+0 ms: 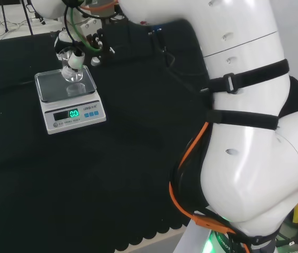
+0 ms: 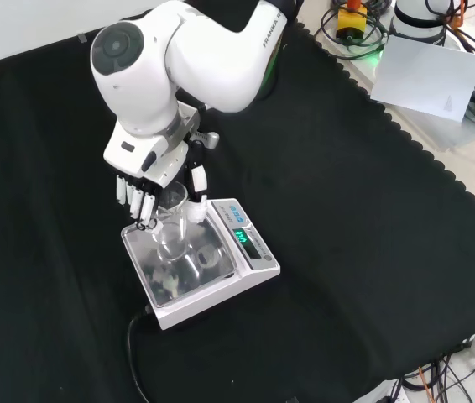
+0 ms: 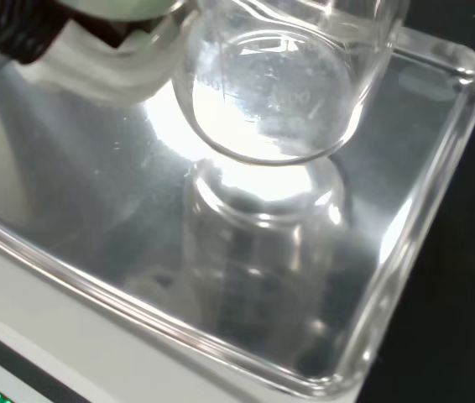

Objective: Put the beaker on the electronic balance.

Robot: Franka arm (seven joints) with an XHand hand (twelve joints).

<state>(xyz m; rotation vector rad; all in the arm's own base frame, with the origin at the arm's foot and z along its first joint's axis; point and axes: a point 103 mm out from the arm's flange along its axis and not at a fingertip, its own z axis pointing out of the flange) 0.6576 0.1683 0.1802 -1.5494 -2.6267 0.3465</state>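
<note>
Glass: a clear beaker (image 2: 173, 225) stands upright over the steel pan of the electronic balance (image 2: 246, 267), left of centre in the front view and at the upper left of the head view.
Hand: the hand (image 2: 149, 189) has its fingers (image 2: 138, 201) and thumb curled round the upper part of the beaker, gripping it from above.
Contact: in the wrist view the beaker's base (image 3: 267, 105) sits right over its own reflection in the pan; whether it rests on the metal or hangs just above it I cannot tell.
Placement: the beaker is toward the pan's far edge in the head view, not at its middle.
Risk, tipping: if the fingers let go unevenly, or before the base is fully down, the beaker can rock or fall over on the smooth pan.
Risk, dragging: a sideways pull as the hand lifts away could slide the glass to the pan's raised rim.
Risk, pressing: pushing lower could load the pan through the glass.
Writing: a green lit display (image 1: 73, 113) and blue buttons show on the balance's front; I leave the print unread.
</note>
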